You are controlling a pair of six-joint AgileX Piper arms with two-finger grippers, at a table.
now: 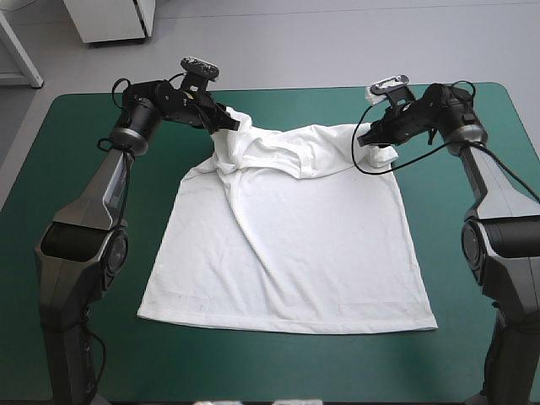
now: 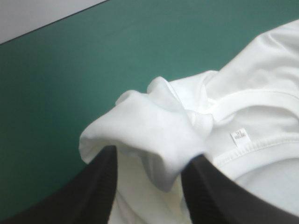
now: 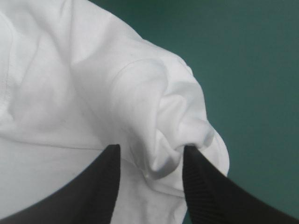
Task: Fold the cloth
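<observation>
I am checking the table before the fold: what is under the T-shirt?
The T-shirt lies spread on the teal-green cover, which shows around it. The left end effector and right end effector are letting go of its far corners. Anything beneath the T-shirt is hidden.

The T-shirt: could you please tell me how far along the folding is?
Done: the T-shirt lies mostly spread, its hem straight along the near side. In hand: the left gripper and the right gripper are each letting go of a bunched sleeve at the far end. Left: every fold; a diagonal ridge also needs smoothing.
</observation>
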